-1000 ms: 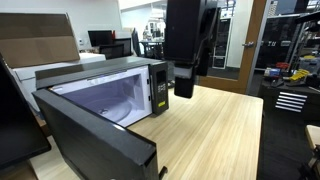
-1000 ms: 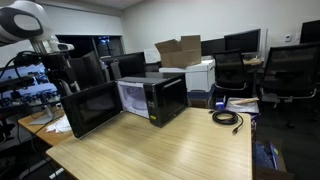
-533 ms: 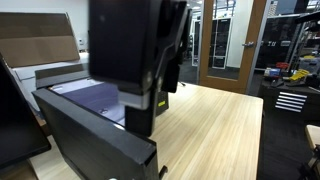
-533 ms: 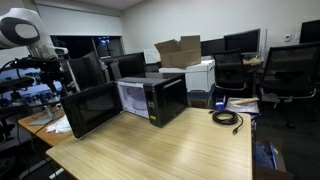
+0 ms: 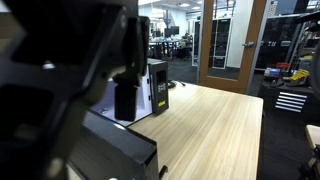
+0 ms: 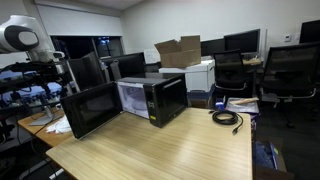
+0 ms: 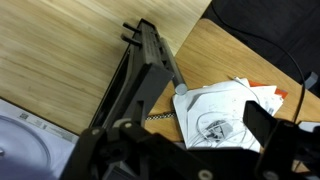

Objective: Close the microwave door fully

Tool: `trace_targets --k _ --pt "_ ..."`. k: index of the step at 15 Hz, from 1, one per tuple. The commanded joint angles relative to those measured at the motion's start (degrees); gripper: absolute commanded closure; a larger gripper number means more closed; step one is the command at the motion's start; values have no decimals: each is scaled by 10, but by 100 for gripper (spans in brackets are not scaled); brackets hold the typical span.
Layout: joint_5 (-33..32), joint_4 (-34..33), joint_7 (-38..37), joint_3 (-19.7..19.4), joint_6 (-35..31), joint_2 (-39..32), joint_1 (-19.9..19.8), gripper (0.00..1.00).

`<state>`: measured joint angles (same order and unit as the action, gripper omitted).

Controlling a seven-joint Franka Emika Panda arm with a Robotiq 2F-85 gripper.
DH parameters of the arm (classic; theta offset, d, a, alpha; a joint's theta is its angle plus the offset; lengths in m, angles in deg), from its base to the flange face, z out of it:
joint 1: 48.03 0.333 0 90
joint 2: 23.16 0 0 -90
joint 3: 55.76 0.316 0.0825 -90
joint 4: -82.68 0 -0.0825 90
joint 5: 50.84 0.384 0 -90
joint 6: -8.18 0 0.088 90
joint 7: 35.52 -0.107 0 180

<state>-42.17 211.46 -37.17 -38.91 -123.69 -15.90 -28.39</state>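
Note:
The microwave (image 6: 160,98) stands on the wooden table with its white cavity showing. The microwave door (image 6: 92,108) stands wide open, swung out to the side. In an exterior view the door's top edge (image 5: 120,148) runs along the bottom and the button panel (image 5: 158,88) shows behind the arm. In the wrist view I look down on the door's edge (image 7: 150,65) and part of the cavity floor (image 7: 20,140). My gripper (image 7: 185,150) is open and empty, above and beyond the door's outer side, not touching it. My arm (image 6: 24,38) is at the far left.
White papers (image 7: 215,115) lie on the desk beneath the gripper. A brown cardboard box (image 6: 180,50) sits on a white printer behind the microwave. A black cable (image 6: 227,118) lies on the table. Office chairs (image 6: 290,70) stand at the side. My arm (image 5: 60,90) blocks much of an exterior view.
My arm has swung from beside the microwave's front out past the open door, towards its outer side. It now fills one exterior view. The door has not moved.

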Motion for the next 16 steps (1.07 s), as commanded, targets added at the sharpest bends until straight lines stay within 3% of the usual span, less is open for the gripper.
trace_targets --k 1,3,4,5,8,15,16 --pt "19 -18 42 9 -22 -31 6 0" --pt "18 -26 52 15 -33 -45 8 0" --pt "17 -29 58 17 -38 -51 10 24" --pt "18 -32 64 19 -43 -57 12 26" --pt "14 -32 76 27 -60 -72 13 46" --pt "-44 2 36 21 -91 -70 1 97" --pt "-59 9 28 17 -93 -67 -2 99"
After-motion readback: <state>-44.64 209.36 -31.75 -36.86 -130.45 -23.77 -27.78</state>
